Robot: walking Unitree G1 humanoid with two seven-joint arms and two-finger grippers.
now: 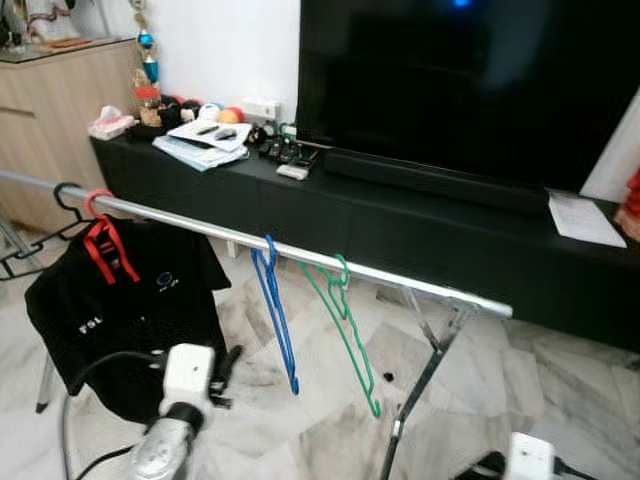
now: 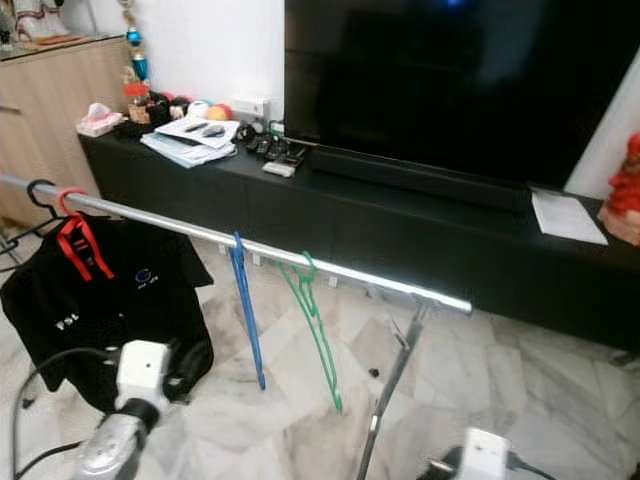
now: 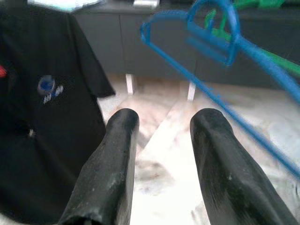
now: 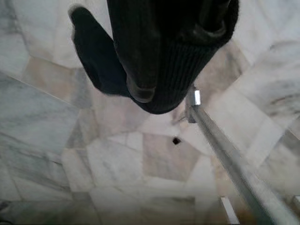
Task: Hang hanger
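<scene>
While blue hanger [image 1: 276,310] and green hanger [image 1: 345,325] hang on the silver rail [image 1: 300,252], left gripper [image 3: 161,123] fingers [image 3: 117,140] are released; right gripper [image 4: 154,89] fingers' state cannot be told.

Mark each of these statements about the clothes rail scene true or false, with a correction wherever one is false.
1. The blue hanger hangs on the silver rail. True.
2. The green hanger lies on the floor. False: it hangs on the rail beside the blue one.
3. The left end effector is open, holding nothing. True.
4. The black T-shirt hangs on a green hanger. False: its hanger is red.
5. The television shows a bright picture. False: its screen is dark.
</scene>
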